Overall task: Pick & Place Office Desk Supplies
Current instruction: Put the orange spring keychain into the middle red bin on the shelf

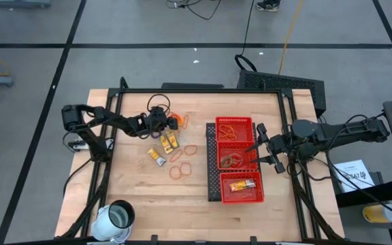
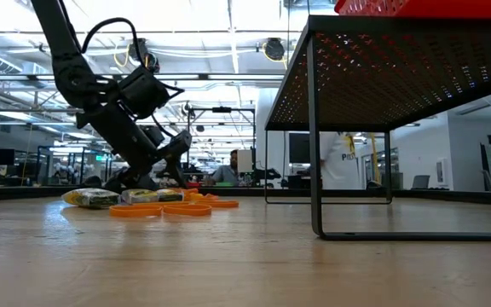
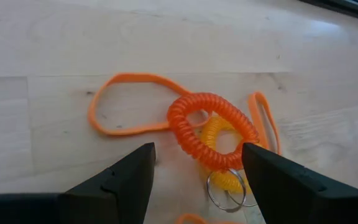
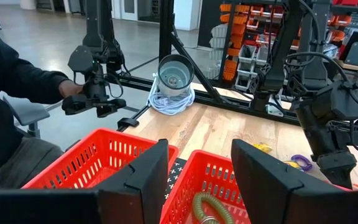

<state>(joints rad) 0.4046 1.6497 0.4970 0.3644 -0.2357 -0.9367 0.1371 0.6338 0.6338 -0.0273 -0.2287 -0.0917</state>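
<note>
Left claw (image 3: 194, 180), open and empty, straddles the coil (image 3: 211, 130) for pickup; right claw (image 4: 197, 180), open and empty, waits above the tray (image 1: 218, 163).

Two dark jointed arms, matte black housings, black cables looping along the left arm (image 1: 107, 121) and the right arm (image 1: 339, 133), each ending in two flat, angular black fingers (image 3: 114, 183)

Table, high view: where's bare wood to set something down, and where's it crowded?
Free: the wood between the loose rubber bands and the white cup, and the front strip left of the red tray. Crowded: the back-left patch around the left gripper, with the coil keyring, packets and bands. The right gripper hangs over the tray.
</note>
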